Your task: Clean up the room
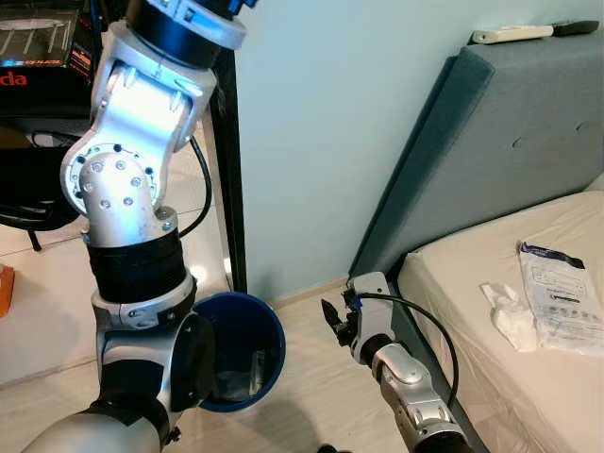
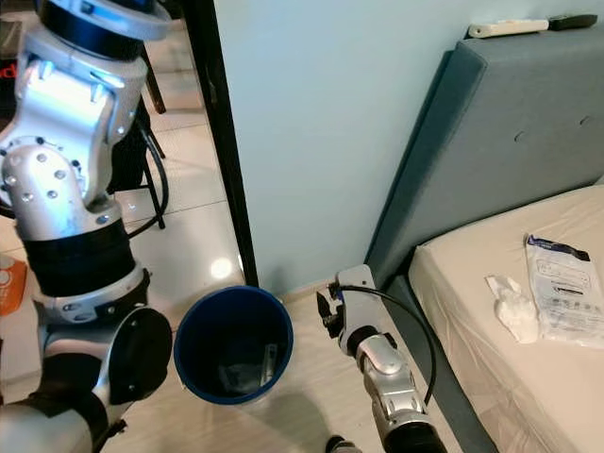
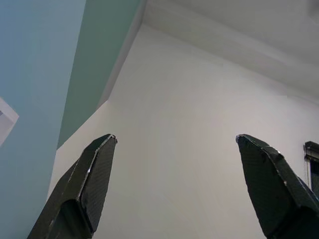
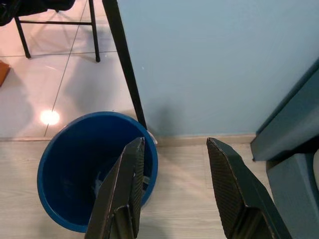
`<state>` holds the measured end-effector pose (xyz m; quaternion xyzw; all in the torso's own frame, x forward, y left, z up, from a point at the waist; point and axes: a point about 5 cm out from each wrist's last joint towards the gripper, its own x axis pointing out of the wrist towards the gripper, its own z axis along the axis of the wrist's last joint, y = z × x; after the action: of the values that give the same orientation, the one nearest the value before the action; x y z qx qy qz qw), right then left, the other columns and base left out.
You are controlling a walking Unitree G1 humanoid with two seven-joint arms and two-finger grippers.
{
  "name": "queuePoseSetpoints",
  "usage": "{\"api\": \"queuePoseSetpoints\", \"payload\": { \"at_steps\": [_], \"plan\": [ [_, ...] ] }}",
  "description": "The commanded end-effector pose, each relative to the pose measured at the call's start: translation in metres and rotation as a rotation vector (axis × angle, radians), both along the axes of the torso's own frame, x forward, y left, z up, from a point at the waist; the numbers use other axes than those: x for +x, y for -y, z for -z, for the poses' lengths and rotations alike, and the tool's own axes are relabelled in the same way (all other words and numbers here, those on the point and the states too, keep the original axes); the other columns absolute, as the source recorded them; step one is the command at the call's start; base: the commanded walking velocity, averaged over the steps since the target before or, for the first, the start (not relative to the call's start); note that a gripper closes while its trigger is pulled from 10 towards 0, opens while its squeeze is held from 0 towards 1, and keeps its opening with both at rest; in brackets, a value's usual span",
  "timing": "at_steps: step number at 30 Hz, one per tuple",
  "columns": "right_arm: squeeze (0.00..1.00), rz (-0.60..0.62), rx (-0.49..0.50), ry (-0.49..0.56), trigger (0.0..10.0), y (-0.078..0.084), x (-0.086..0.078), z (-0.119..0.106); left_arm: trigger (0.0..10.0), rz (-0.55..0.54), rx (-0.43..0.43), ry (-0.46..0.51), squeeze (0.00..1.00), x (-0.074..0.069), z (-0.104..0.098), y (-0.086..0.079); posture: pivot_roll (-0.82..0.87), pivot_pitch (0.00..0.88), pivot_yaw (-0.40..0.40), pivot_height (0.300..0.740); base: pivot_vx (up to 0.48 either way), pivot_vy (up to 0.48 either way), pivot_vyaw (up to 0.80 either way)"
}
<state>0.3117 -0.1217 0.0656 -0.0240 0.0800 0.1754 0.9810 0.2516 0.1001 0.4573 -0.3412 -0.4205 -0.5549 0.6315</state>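
Note:
A blue waste bin [image 2: 234, 344] stands on the floor by the pale blue wall, with a few clear scraps at its bottom. My right gripper [image 2: 324, 311] hangs low just right of the bin, open and empty; in the right wrist view its left fingertip sits over the bin's rim [image 4: 60, 129]. On the bed [image 2: 472, 359] lie a crumpled white tissue [image 2: 514, 311] and a flat plastic package [image 2: 566, 288]. My left arm [image 1: 132, 189] is raised high, and the left gripper [image 3: 174, 138] is open, pointing at the ceiling.
A black metal post [image 2: 222, 142] rises just behind the bin. The grey headboard [image 2: 491, 142] carries a white remote [image 2: 505, 28] on top. An orange item [image 2: 9, 283] lies on the tiles at far left. Chair legs [image 4: 94, 30] stand beyond the bin.

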Motion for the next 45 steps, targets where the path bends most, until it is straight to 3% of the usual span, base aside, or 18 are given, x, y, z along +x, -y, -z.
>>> {"api": "queuePoseSetpoints", "payload": {
  "at_steps": [1, 8, 21, 25, 27, 30, 31, 32, 33, 34, 36, 37, 38, 39, 40, 42, 43, 45],
  "plan": [
    [0.0, 0.011, 0.012, -0.027, 10.0, 0.002, -0.004, 0.005, 10.0, -0.02, 0.03, 0.022, 0.0, -0.003, -0.004, 0.004, 0.02, 0.254, -0.077, 0.738, 0.0, 0.0, 0.0],
    [0.0, 0.013, 0.014, -0.027, 10.0, 0.002, -0.004, 0.005, 10.0, 0.036, 0.003, 0.022, 0.0, 0.002, -0.001, -0.008, 0.02, 0.256, -0.074, 0.738, 0.0, 0.0, 0.0],
    [0.0, 0.012, 0.013, -0.029, 10.0, 0.002, -0.004, 0.004, 10.0, 0.0, 0.002, 0.012, 0.0, 0.014, 0.008, -0.03, 0.01, 0.251, -0.072, 0.738, 0.0, 0.0, 0.0],
    [0.0, 0.013, 0.015, -0.027, 10.0, 0.002, -0.004, 0.003, 10.0, 0.036, 0.004, 0.014, 0.0, 0.015, 0.013, -0.037, 0.01, 0.253, -0.071, 0.738, 0.0, 0.0, 0.0],
    [0.0, 0.017, 0.016, -0.028, 10.0, 0.003, -0.004, 0.003, 10.0, -0.033, -0.002, -0.033, 0.0, 0.028, 0.018, -0.044, 0.01, 0.254, -0.079, 0.738, 0.0, 0.0, 0.0],
    [0.0, 0.018, 0.013, -0.033, 10.0, 0.004, -0.006, 0.005, 10.0, -0.269, 0.128, -0.165, 0.0, 0.063, 0.053, -0.056, 0.01, 0.249, -0.074, 0.738, 0.0, 0.0, 0.0],
    [0.0, 0.018, 0.013, -0.033, 10.0, 0.004, -0.006, 0.005, 10.0, -0.269, 0.128, -0.165, 0.0, 0.063, 0.053, -0.056, 0.01, 0.249, -0.074, 0.738, 0.0, 0.0, 0.0],
    [0.0, 0.019, 0.012, -0.034, 10.0, 0.004, -0.006, 0.006, 10.0, -0.325, 0.177, -0.214, 0.0, 0.073, 0.067, -0.06, 0.01, 0.249, -0.074, 0.738, 0.0, 0.0, 0.0],
    [0.0, 0.023, 0.012, -0.035, 10.0, 0.005, -0.007, 0.006, 10.0, -0.436, 0.316, -0.253, 0.0, 0.072, 0.086, -0.043, 0.01, 0.249, -0.065, 0.738, 0.0, 0.0, 0.0],
    [0.0, 0.023, 0.012, -0.035, 10.0, 0.005, -0.007, 0.006, 10.0, -0.436, 0.316, -0.253, 0.0, 0.072, 0.086, -0.043, 0.01, 0.249, -0.065, 0.738, 0.0, 0.0, 0.0],
    [0.0, 0.047, 0.014, -0.039, 10.0, 0.008, -0.008, 0.008, 10.0, -0.676, 0.524, -0.359, 0.0, 0.078, 0.146, -0.029, 0.01, 0.225, -0.044, 0.738, 0.0, 0.0, 0.0],
    [0.0, 0.047, 0.014, -0.039, 10.0, 0.008, -0.008, 0.008, 10.0, -0.676, 0.524, -0.359, 0.0, 0.078, 0.146, -0.029, 0.01, 0.225, -0.044, 0.738, 0.0, 0.0, 0.0],
    [0.0, 0.056, 0.014, -0.04, 10.0, 0.009, -0.008, 0.008, 10.0, -0.743, 0.58, -0.405, 0.0, 0.079, 0.169, -0.028, 0.01, 0.222, -0.039, 0.738, 0.0, 0.0, 0.0],
    [0.0, 0.056, 0.014, -0.04, 10.0, 0.009, -0.008, 0.008, 10.0, -0.743, 0.58, -0.405, 0.0, 0.079, 0.169, -0.028, 0.01, 0.222, -0.039, 0.738, 0.0, 0.0, 0.0],
    [0.0, 0.065, 0.016, -0.04, 10.0, 0.011, -0.007, 0.008, 10.0, -0.787, 0.654, -0.44, 0.0, 0.079, 0.194, -0.032, 0.01, 0.214, -0.03, 0.738, 0.0, 0.0, 0.0],
    [0.0, 0.065, 0.016, -0.04, 10.0, 0.011, -0.007, 0.008, 10.0, -0.787, 0.654, -0.44, 0.0, 0.079, 0.194, -0.032, 0.01, 0.214, -0.03, 0.738, 0.0, 0.0, 0.0],
    [0.0, 0.076, 0.019, -0.042, 10.0, 0.012, -0.008, 0.009, 10.0, -0.878, 0.719, -0.507, 0.0, 0.079, 0.222, -0.041, 0.01, 0.196, -0.014, 0.738, 0.0, 0.0, 0.0],
    [0.0, 0.088, 0.02, -0.052, 10.0, 0.012, -0.011, 0.014, 10.0, -1.104, 0.781, -0.759, 0.0, 0.073, 0.28, -0.072, 0.03, 0.169, -0.002, 0.738, 0.0, 0.0, 0.0]
  ]
}}
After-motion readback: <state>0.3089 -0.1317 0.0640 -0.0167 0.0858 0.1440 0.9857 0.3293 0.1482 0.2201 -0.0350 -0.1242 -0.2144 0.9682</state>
